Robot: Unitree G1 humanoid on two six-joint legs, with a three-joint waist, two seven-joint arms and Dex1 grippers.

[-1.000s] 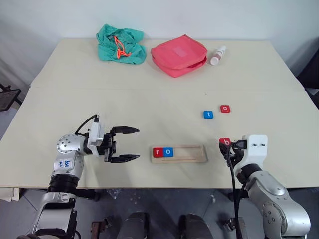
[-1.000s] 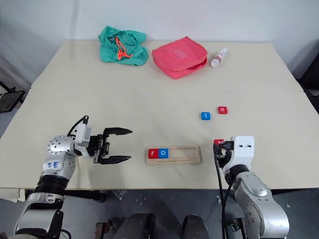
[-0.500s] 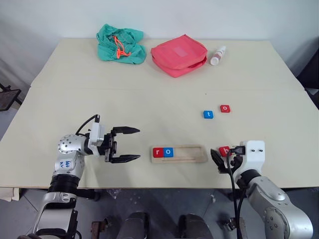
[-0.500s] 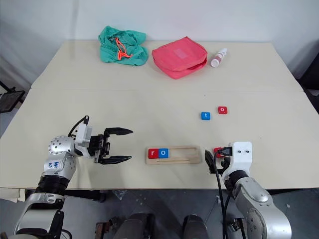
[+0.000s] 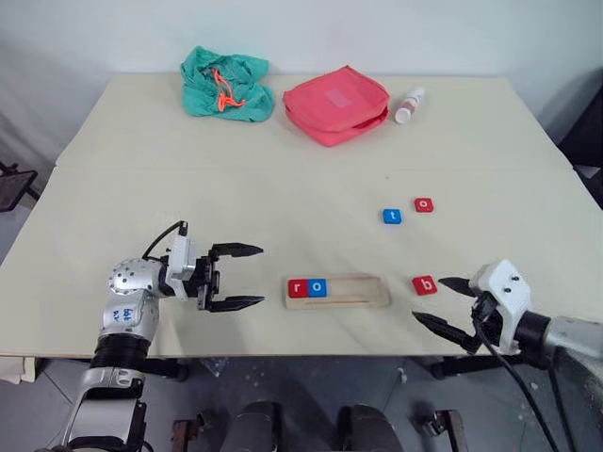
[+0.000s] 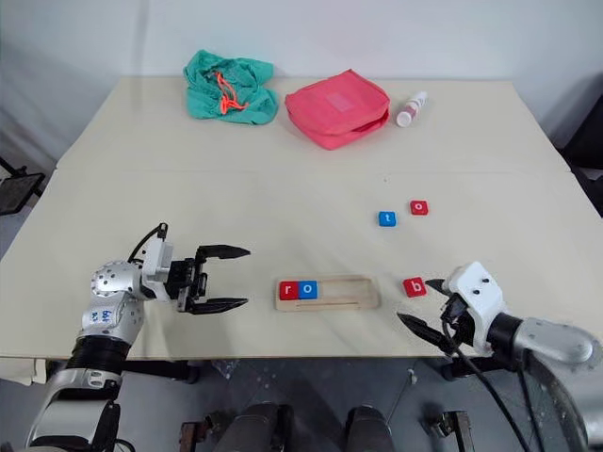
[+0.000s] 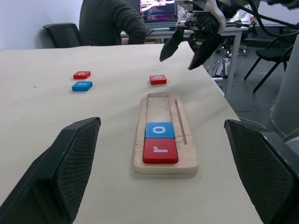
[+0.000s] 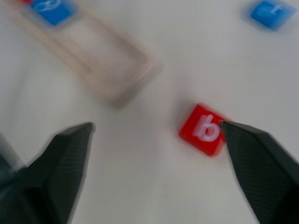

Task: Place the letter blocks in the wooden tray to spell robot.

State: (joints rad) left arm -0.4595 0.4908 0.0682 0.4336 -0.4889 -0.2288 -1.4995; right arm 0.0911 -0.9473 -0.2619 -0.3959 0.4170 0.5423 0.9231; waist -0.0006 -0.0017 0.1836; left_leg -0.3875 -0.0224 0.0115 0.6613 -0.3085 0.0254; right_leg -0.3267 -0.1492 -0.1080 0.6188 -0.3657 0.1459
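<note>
Five letter blocks sit on the table, three red and two blue. Two of them lie in the one wooden tray: the red r at its left end and a blue o touching it. Three lie outside: the red b just right of the tray, and the blue t and red o side by side, farther back and to the tray's right. Far behind the tray there are one red pouch, one green cloth bag and one small bottle. One person sits beyond the table.
</note>
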